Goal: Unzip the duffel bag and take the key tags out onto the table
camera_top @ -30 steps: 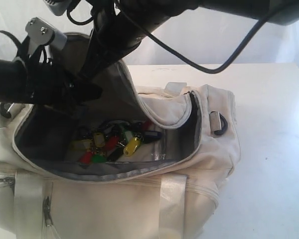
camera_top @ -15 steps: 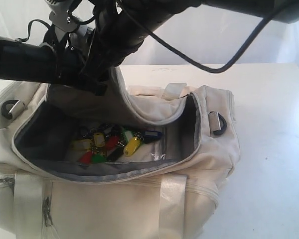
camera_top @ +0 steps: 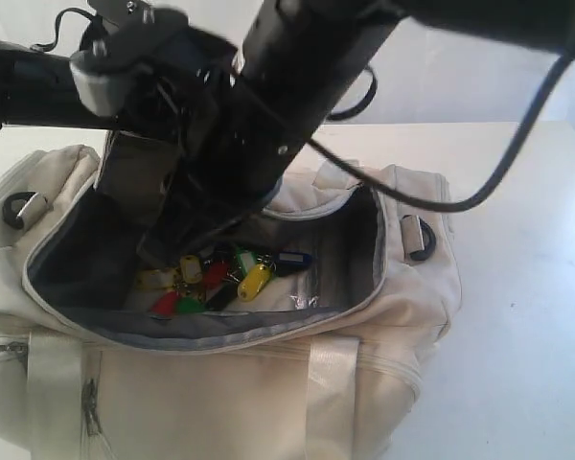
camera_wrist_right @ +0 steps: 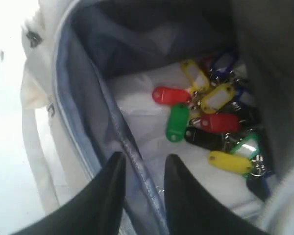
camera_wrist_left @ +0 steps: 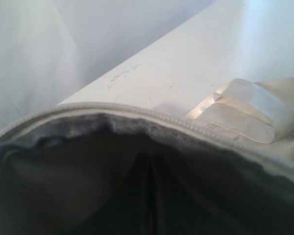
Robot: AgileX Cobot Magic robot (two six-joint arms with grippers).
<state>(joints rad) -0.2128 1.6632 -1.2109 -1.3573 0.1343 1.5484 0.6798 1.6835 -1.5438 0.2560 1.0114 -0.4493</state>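
My right gripper [camera_wrist_right: 144, 159] spread, empty, over bag [camera_top: 374, 383] opening. Key tags [camera_wrist_right: 208, 122] lie just ahead, down on bag floor. Right arm nearer; left gripper [camera_top: 139, 120] pressed shut, pinching flap [camera_top: 134, 182] up.

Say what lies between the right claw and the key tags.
Right wrist view: open air, then bare pale lining to the key tags.
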